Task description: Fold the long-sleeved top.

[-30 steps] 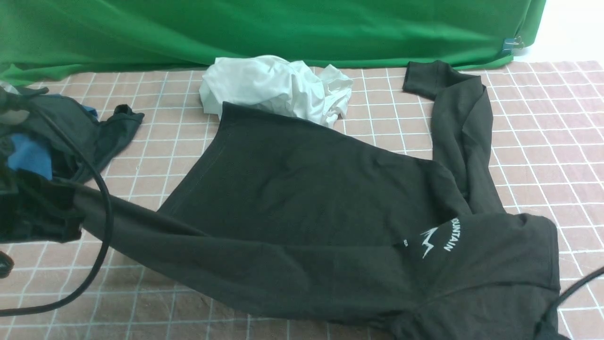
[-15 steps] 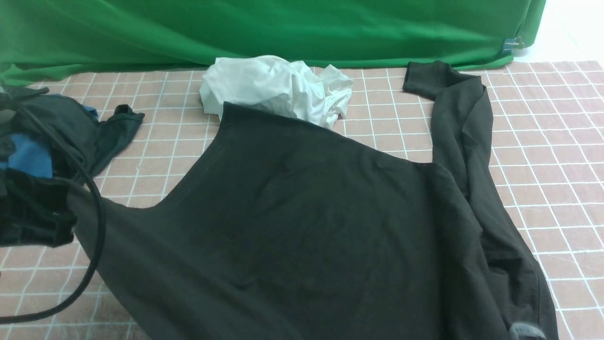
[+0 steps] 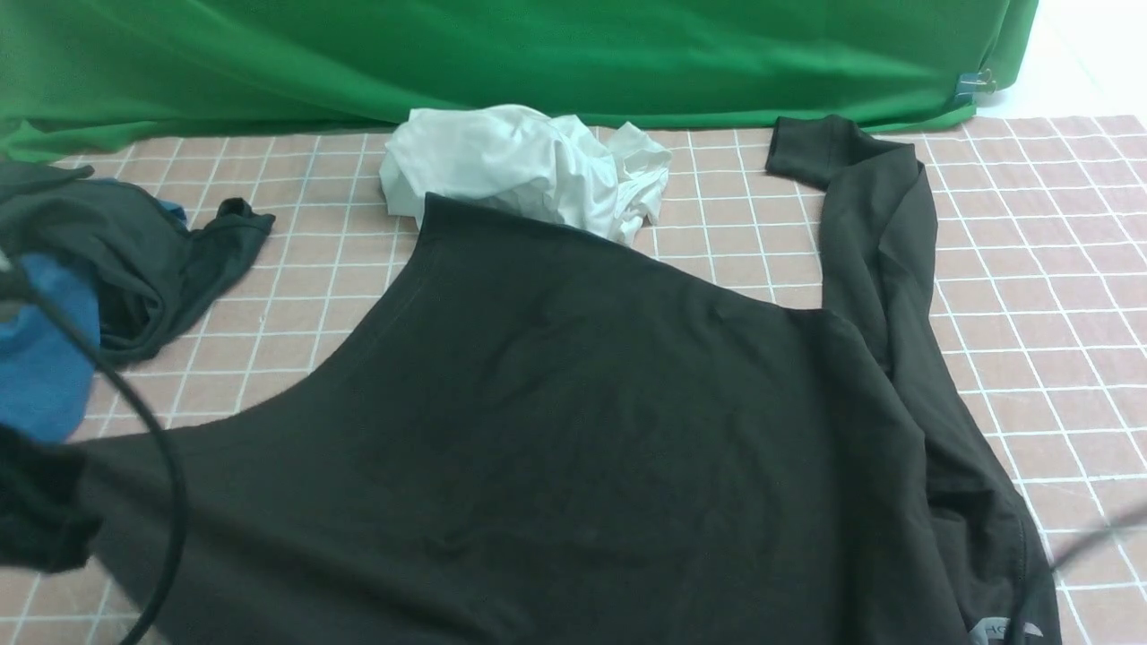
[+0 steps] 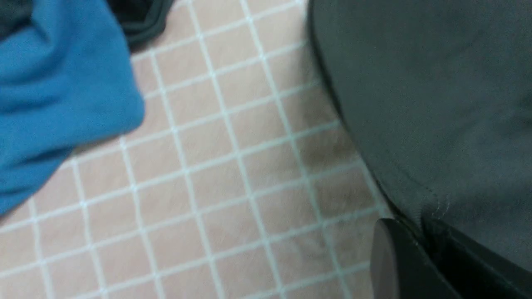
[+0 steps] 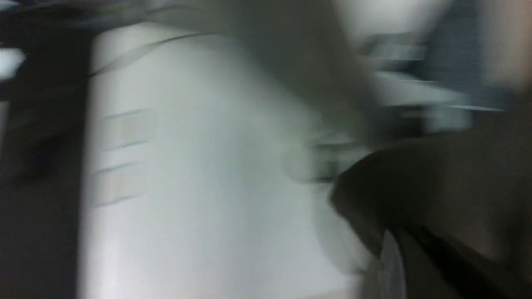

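- Progress: pretty much at the start. The top (image 3: 573,403) is spread flat on the tabletop (image 3: 1030,269), filling the front view from the middle down to 6 o'clock. I can't see a single fold in it yet.
- One sleeve (image 3: 874,242) runs off toward 1 o'clock, with its cuff (image 3: 806,148) lying right by the green backdrop. The other sleeve I can't make out; it may be off frame toward 7 o'clock.
- To do, I reckon: tuck both sleeves in over the body, then fold the body over. So basically everything.
- Clutter: a white garment (image 3: 520,161) at 12 o'clock, with the top's far corner lying over its near edge. A blue shirt (image 3: 45,358) and a grey garment (image 3: 134,251) sit at 9 o'clock, just beside the top's edge.
- Left jaws: closed, down at 8 o'clock. In the wrist view the top's hem (image 4: 409,189) runs right in beside one finger (image 4: 384,257), so it's pinching the top's edge.
- Right jaws: closed too, out of the front view, with only the cable showing at 4 o'clock. That wrist view is badly blurred, but dark cloth bunches at the finger, so it looks like a grip on the top.
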Robot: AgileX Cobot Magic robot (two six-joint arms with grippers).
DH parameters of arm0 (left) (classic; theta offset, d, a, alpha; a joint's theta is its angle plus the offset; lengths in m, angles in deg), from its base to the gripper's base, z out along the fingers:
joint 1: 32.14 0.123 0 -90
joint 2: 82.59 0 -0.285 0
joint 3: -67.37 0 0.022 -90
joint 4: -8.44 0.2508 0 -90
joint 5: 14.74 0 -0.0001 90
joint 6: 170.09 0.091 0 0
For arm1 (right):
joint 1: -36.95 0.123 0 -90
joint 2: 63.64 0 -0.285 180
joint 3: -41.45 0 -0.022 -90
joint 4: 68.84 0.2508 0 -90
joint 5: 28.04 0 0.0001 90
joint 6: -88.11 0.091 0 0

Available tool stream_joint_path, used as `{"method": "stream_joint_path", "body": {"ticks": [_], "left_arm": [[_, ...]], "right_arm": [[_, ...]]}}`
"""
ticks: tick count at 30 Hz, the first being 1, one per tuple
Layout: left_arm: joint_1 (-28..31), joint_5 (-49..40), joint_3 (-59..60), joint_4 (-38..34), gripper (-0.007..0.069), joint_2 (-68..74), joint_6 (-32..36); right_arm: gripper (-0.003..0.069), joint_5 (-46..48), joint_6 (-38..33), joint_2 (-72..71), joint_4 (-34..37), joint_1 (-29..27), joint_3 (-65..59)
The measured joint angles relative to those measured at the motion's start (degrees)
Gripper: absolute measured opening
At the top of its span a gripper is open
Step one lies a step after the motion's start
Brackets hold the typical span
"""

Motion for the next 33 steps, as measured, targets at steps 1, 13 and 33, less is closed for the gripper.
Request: {"method": "stream_joint_path", "body": {"ticks": [1, 13, 33], "left_arm": [[0.00, -0.27, 0.00, 0.20, 0.0035, -0.15, 0.00], [0.00, -9.30, 0.00, 4.94, 0.0035, -3.63, -1.39], [0.00, -9.30, 0.00, 4.60, 0.0035, -3.63, -1.59]], "right_arm": [[0.0034, 0.16, 0.53, 0.06, -1.20, -0.29, 0.18], [0.0034, 1.66, -9.20, 10.01, -11.73, -15.53, 7.18], [0.0036, -3.33, -21.15, 34.39, -18.57, -20.75, 22.85]]}}
